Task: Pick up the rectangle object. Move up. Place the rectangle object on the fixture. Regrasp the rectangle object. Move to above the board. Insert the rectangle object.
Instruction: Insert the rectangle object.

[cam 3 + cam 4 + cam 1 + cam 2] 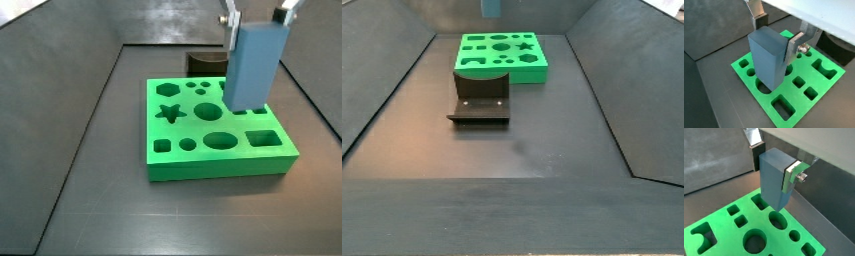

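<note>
The board [214, 135], a thick bright green slab with star, circle, square and hexagon cut-outs, lies flat on the dark floor [543, 140] of the enclosure; it shows in both side views [501, 55] and in both wrist views [794, 87] [757, 230].

The fixture [480, 102] stands on the floor just beside the board, apart from it in a side view (only its dark top edge peeks out behind the board in a side view [203, 63]).

The rectangle object [253, 65], a light blue-grey block, hangs upright above the board, its lower end over the cut-outs on the board's far part and not inside any hole. Both wrist views show it end-down over the green surface [769, 56] [774, 178].

The gripper [777, 35] is above the board, fingers [795, 46] clamped against opposite faces of the block's upper part, holding it [773, 159]. Only the block's lower tip enters a side view at the top edge [493, 8].
</note>
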